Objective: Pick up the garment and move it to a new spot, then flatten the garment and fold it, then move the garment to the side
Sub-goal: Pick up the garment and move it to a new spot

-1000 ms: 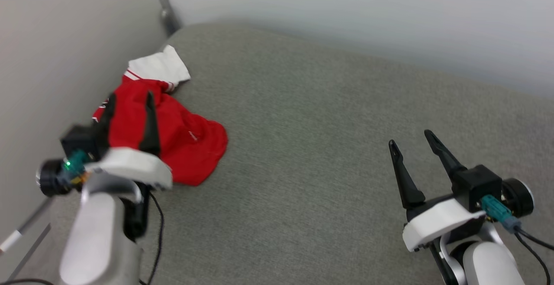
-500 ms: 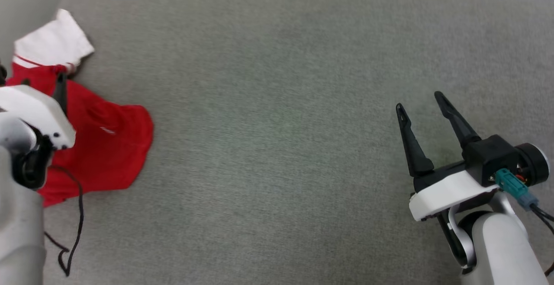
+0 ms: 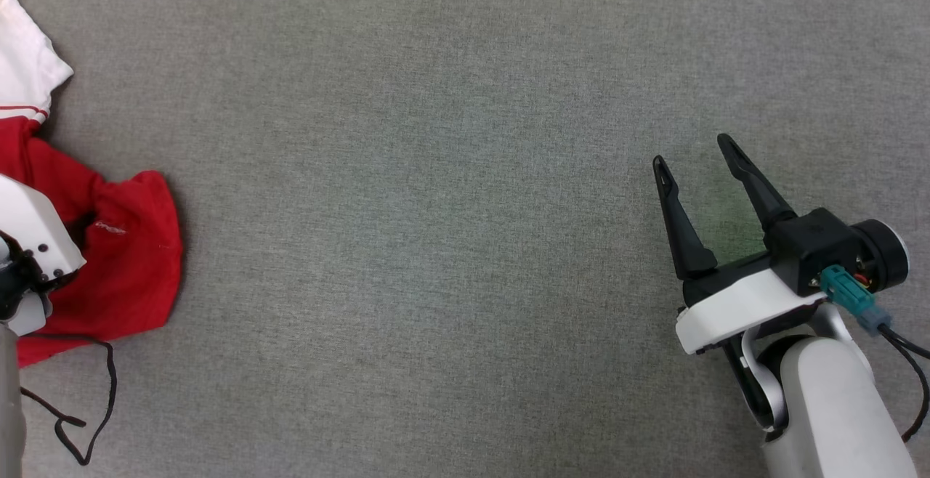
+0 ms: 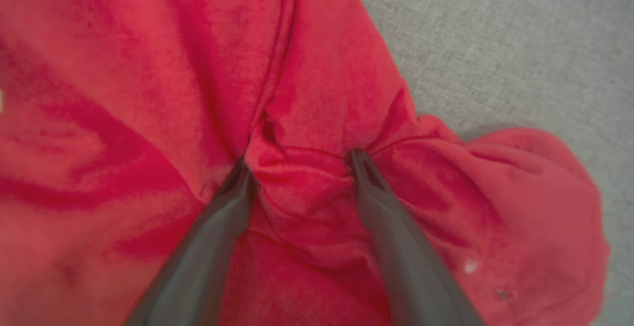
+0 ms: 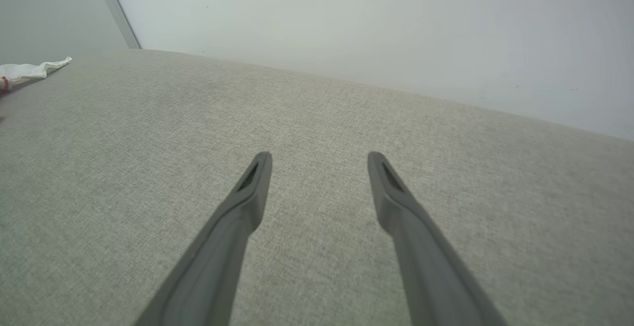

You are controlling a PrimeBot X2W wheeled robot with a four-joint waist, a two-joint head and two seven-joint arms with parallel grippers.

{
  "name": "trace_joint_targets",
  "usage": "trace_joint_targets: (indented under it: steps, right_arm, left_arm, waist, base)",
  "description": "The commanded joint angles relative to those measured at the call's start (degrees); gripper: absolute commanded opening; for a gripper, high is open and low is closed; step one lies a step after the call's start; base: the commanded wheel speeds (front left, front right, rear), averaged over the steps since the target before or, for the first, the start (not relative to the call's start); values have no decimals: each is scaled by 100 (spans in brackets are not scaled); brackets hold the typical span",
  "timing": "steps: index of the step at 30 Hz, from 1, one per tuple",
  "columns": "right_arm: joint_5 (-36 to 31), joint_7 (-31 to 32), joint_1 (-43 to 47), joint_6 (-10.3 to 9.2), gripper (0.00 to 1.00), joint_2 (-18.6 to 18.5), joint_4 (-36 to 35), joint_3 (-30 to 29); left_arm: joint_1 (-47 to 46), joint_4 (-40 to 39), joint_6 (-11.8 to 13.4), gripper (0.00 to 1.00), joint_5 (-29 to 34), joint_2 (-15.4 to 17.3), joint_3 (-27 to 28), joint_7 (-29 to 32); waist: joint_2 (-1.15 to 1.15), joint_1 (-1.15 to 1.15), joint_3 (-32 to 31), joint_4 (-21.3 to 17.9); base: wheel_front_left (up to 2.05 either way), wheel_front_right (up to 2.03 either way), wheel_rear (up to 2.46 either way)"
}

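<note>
The red garment lies crumpled at the far left edge of the head view, on a gray woven surface. Its white sleeve, edged with thin red stripes, points toward the top of that view. Part of the red cloth is covered by the white casing of the left arm's wrist, and a thin black cable loops on the surface just below it. In the left wrist view the left tool has both dark fingers spread and their tips sunk into the red cloth. A puckered ridge of fabric is bunched between them, and creases run outward from each tip. The fingers stand wide apart, so the cloth sits between them without being squeezed tight. To the right of the bunched cloth in that view a strip of bare gray surface shows. The right tool is well apart from the garment, at the lower right of the head view, with its two fingers spread and nothing between them. A teal plug sits at its wrist. The right wrist view looks along those spread fingers over bare gray fabric toward a pale wall, and the tip of the white sleeve shows at the far left edge.
</note>
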Motion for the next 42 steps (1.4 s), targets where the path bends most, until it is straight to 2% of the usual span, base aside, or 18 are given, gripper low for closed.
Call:
trace_joint_targets:
  steps: [1, 2, 6, 12, 18, 23, 27, 32, 37, 42]
  right_arm:
    - [17, -42, -59, -2, 100, -31, 31, 15]
    - [27, -46, -54, -3, 100, -36, 49, 23]
    - [43, -55, 57, -2, 100, -48, 132, 38]
    - [112, -58, 295, -3, 100, -13, 284, 5]
    - [202, -102, 595, -3, 100, 52, 421, -66]
    - [259, -92, 840, -2, 100, 107, 437, -136]
    - [293, -84, 999, -3, 100, 131, 443, -215]
    - [332, -27, 1210, -2, 100, 141, 401, -349]
    - [365, 50, 1357, -2, 100, 142, 272, -463]
    - [353, 141, 1426, -2, 100, 141, 144, -576]
  left_arm:
    - [370, 361, 30, 29, -5, -228, -88, 257]
    - [358, 358, 27, 0, -8, -236, -97, 217]
    - [258, 223, 101, 0, 146, -131, -143, -297]
    - [80, 16, 432, 0, 548, 98, -248, -1342]
    - [-61, -300, 603, 0, 926, 134, -432, -2678]
    - [-177, -557, 647, 0, 1164, 38, -597, -3651]
    - [-218, -774, 689, 0, 1253, -157, -739, -4236]
    - [-97, -1091, 647, 0, 1245, -507, -944, -4489]
    - [20, -1518, 558, 0, 1165, -961, -1230, -4359]
    - [201, -1988, 437, 0, 1007, -1570, -1593, -4150]
  waist:
    - [0, -1, -33, 3]
    - [0, -1, -63, 3]
    - [0, -1, -237, 15]
    - [0, -1, -714, 64]
    - [0, -1, -1394, 104]
    - [0, -1, -1893, 51]
    - [0, -1, -2247, -93]
    - [0, -1, -2598, -393]
    - [0, -1, -2715, -820]
    - [0, -1, -2735, -1268]
  base:
    - [0, 0, 0]
    - [0, 0, 0]
    - [0, 0, 0]
    - [0, 0, 0]
    - [0, 0, 0]
    - [0, 0, 0]
    - [0, 0, 0]
    - [0, 0, 0]
    - [0, 0, 0]
    - [0, 0, 0]
